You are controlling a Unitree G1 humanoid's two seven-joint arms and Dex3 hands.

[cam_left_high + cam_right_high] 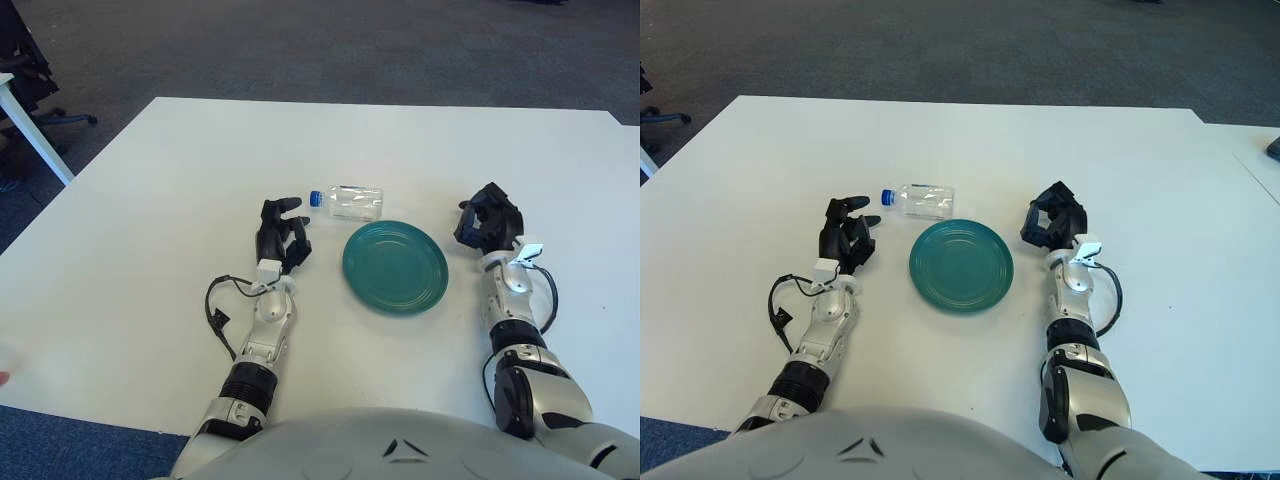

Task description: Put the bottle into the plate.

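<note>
The clear plastic bottle with a blue cap point(347, 201) lies on the white bench point(150, 200) just behind the round green plate point(395, 267), between the empty, loosely curled left hand point(279, 235) and right hand point(488, 218); both eye views show part of a chair point(25, 75).

- The worktop point(150, 200) is plain white.
- The plate point(395, 267) is dark green-blue all over.
- The bottle point(354, 202) is see-through, with a bright blue cap point(315, 198).
- The left robot hand point(278, 235) is black, on a silver arm.
- The right robot hand point(488, 218) is black too, on a silver arm.
- The floor point(330, 45) is dark grey.
</note>
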